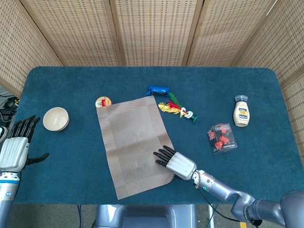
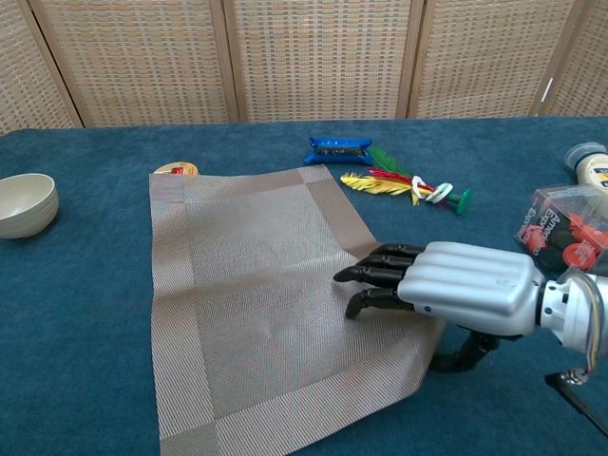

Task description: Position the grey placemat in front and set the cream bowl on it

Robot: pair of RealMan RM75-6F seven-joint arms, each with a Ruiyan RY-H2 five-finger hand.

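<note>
Your right hand pinches the placemat's right edge.
Left hand hangs released, fingers spread, near the bowl.

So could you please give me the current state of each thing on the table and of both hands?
grey placemat: flat, skewed, right edge rumpled
cream bowl: upright, empty, off the mat
right hand: fingers pinching the mat's right edge
left hand: open, holding nothing
mayonnaise bottle: lying down, capped
</note>
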